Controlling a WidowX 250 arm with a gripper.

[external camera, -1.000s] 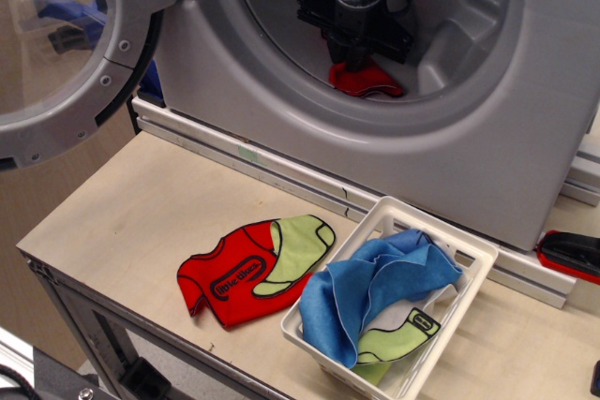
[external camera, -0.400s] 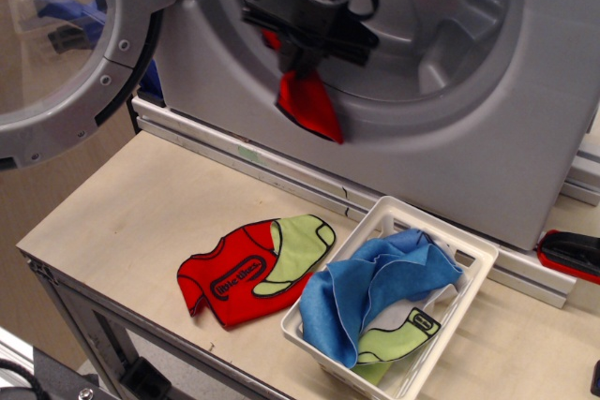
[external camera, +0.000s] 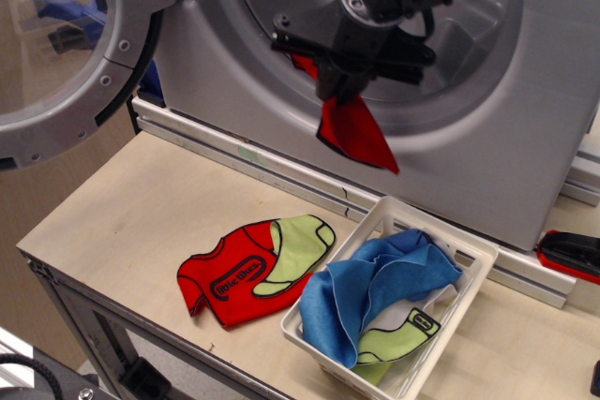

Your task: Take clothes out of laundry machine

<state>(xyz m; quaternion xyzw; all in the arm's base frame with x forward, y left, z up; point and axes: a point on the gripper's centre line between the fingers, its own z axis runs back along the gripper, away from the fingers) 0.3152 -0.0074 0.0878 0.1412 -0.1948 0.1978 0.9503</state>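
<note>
My gripper (external camera: pixel 343 91) is shut on a bright red cloth with thin black edging (external camera: pixel 357 133). It holds the cloth in the air in front of the silver-grey laundry machine (external camera: pixel 487 138), just outside the lower rim of its round opening. The cloth hangs down to a point above the table, up and left of the white basket. The machine's round door with a clear window (external camera: pixel 66 44) stands open at the left. Only part of the ribbed drum (external camera: pixel 469 7) shows behind the arm, and no cloth shows in it.
A red and light-green garment (external camera: pixel 253 269) lies flat on the wooden table (external camera: pixel 122 222). A white slotted basket (external camera: pixel 464 255) at the right holds a blue cloth (external camera: pixel 375 292) and a green piece (external camera: pixel 398 336). A red-black object (external camera: pixel 572 255) lies at the far right.
My gripper has lifted the red cloth from the drum floor and out through the opening, first to the left, then right toward the basket. The cloth now hangs free.
</note>
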